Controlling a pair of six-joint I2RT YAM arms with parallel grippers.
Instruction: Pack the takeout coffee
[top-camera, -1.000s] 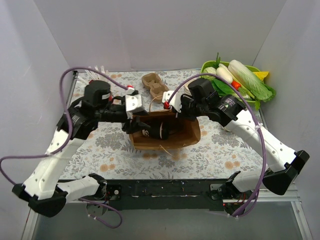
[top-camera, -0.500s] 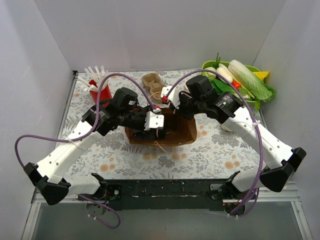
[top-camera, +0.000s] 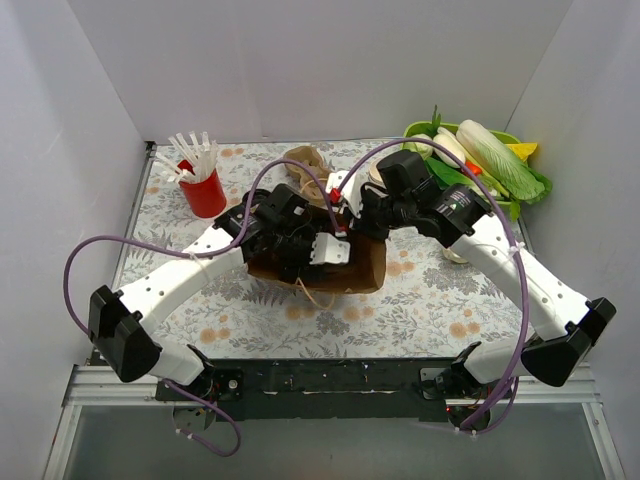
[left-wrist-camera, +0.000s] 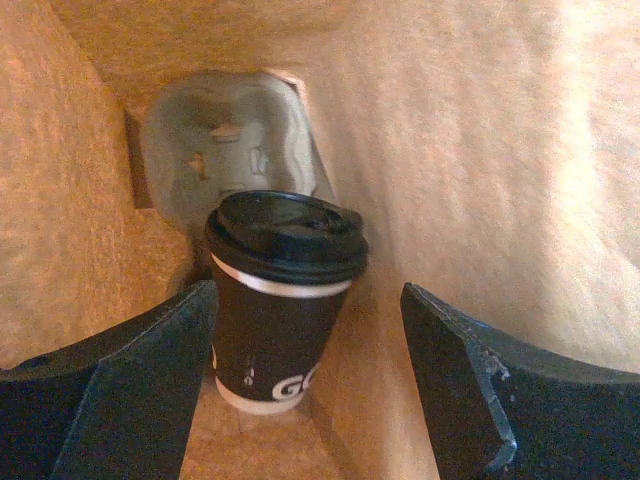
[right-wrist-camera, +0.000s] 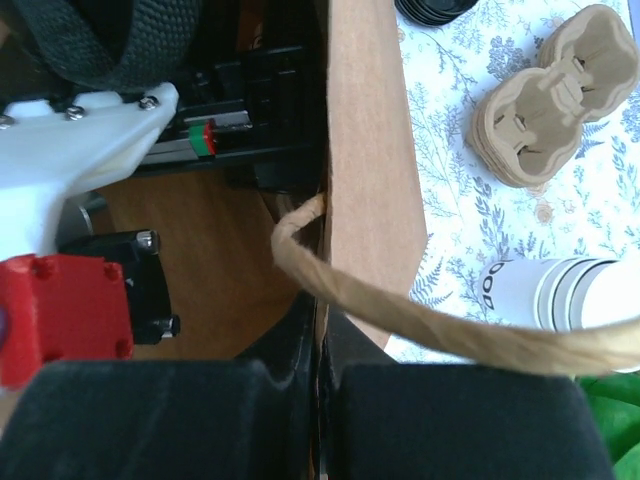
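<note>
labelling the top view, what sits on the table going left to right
red cup → bag → vegetables

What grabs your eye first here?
Both arms are at the brown paper bag mid-table. The left gripper is open inside it, fingers either side of a black-lidded coffee cup, while the right gripper pinches the bag's rim. At the back, a red cup of straws stands on the left and a green basket of vegetables on the right.
</note>
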